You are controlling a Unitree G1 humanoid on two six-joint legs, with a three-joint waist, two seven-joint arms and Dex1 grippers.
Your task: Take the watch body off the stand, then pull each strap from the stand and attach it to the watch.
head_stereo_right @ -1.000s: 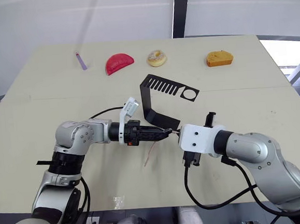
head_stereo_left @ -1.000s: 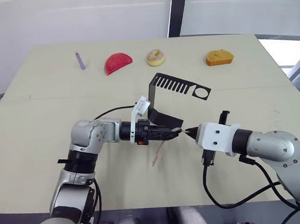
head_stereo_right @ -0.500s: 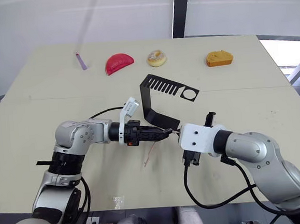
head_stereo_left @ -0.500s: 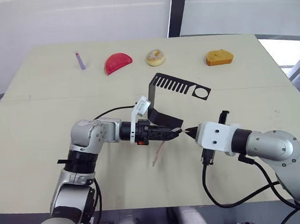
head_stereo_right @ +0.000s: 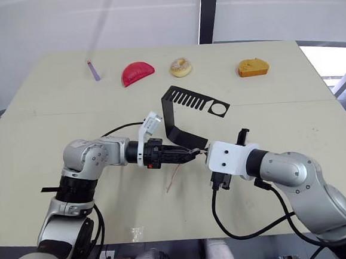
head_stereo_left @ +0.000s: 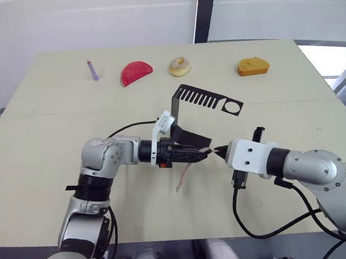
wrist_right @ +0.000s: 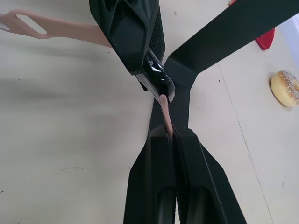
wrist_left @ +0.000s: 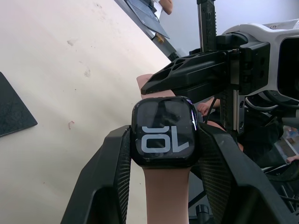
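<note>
Black watch body [wrist_left: 164,132] — clamped in left claw [wrist_left: 163,154] | right claw [wrist_right: 169,135] — pinching strap [wrist_right: 165,112]

My left tool [head_stereo_left: 203,153] and right tool [head_stereo_left: 218,151] are meeting tip to tip over the middle of the surface [head_stereo_left: 37,152], just in front of the stand [head_stereo_left: 187,119], with the watch body [wrist_left: 164,132] held in the left one. One strap [head_stereo_left: 183,178] is hanging from the watch toward the surface. Along the far edge, a stick [head_stereo_left: 92,70], a wedge [head_stereo_left: 135,72], a doughnut [head_stereo_left: 179,66] and a chunk [head_stereo_left: 252,67] are lying in a row, left to right.
</note>
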